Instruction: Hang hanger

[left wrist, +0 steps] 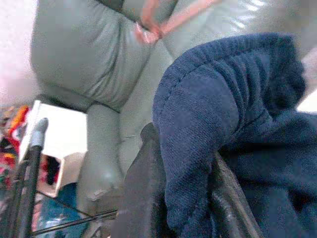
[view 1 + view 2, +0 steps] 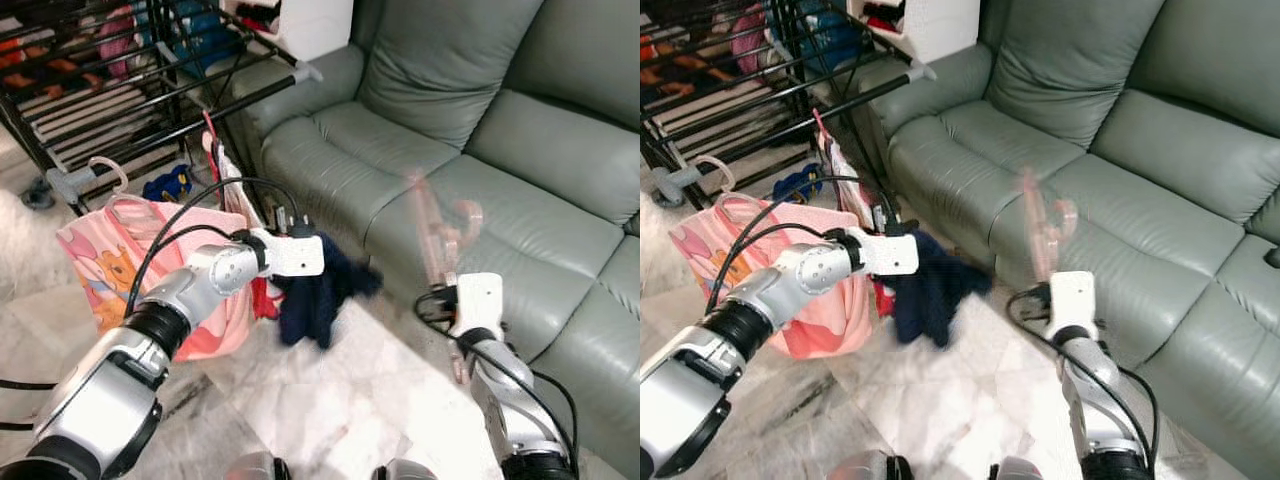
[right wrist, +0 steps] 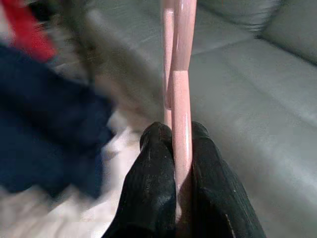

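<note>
My right gripper (image 3: 173,136) is shut on a pink plastic hanger (image 2: 437,235), held upright and motion-blurred in front of the sofa; its hook (image 2: 468,213) points right. A navy blue garment (image 2: 318,292) hangs from my left gripper (image 1: 183,198), which is shut on the cloth, with the fabric draped over the fingers (image 1: 141,193). The garment dangles above the marble floor, left of the hanger. A black drying rack (image 2: 150,80) stands at the back left with a white hanger hook (image 2: 108,170) on its end.
A grey-green leather sofa (image 2: 480,130) spans the right side. A pink cartoon-print cloth (image 2: 130,260) and a red item hang from the rack near my left arm. A white box (image 2: 300,20) sits beyond the sofa arm. Pale marble floor (image 2: 330,400) lies below.
</note>
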`<state>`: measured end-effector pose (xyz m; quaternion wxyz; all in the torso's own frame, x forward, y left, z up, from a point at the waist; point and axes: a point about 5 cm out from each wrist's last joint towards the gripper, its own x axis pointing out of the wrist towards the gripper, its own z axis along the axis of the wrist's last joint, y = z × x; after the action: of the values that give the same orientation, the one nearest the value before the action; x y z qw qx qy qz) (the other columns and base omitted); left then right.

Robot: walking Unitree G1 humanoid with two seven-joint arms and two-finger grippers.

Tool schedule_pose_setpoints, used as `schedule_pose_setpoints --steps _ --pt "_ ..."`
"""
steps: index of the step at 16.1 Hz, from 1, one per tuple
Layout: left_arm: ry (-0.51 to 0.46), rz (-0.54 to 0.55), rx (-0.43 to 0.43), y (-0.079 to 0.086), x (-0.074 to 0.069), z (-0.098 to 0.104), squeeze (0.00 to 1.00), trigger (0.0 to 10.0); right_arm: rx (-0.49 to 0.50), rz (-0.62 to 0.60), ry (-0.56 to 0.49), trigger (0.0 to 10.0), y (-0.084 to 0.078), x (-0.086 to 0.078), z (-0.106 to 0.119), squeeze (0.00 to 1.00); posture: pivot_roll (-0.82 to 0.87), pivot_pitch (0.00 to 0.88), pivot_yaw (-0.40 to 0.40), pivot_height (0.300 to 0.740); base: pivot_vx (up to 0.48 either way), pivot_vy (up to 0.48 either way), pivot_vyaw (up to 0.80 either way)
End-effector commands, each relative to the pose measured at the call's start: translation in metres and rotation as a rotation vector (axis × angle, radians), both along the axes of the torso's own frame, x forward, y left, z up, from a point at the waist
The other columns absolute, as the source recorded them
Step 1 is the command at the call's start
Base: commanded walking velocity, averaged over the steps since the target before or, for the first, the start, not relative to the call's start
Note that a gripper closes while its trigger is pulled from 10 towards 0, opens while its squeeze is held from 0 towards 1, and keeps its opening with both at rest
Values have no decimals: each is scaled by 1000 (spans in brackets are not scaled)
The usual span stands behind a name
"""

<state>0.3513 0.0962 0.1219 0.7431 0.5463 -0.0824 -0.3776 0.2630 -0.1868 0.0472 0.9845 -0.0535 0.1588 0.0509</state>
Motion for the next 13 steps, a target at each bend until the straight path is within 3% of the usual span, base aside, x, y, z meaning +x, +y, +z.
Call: schedule_pose_setpoints --steps 1,2,5,6,8,11,13 --pt "-70 -18 -3 1 5 13 0 10000 -6 72 2 10000 1 -3 4 0 -31 0 52 740 0 0 0" --pt "-73 -38 -29 0 5 14 0 10000 -7 134 12 10000 -3 -8 6 0 -35 0 53 740 0 0 0" --pt "-126 -66 2 2 6 13 0 10000 5 339 59 10000 -21 -24 17 0 -47 0 57 740 0 0 0" --pt "-142 -72 5 3 7 14 0 10000 -35 405 81 10000 -34 -28 26 0 -47 0 57 740 0 0 0" --pt "-154 -63 27 6 8 13 0 10000 -55 471 106 10000 -42 -33 32 0 -57 0 59 740 0 0 0" --pt "-171 -66 38 9 11 14 0 10000 -25 649 164 10000 -40 -48 44 0 -59 0 58 740 0 0 0" --pt "-160 -74 31 10 10 13 0 10000 4 702 185 10000 -38 -53 48 0 -59 0 58 740 0 0 0"
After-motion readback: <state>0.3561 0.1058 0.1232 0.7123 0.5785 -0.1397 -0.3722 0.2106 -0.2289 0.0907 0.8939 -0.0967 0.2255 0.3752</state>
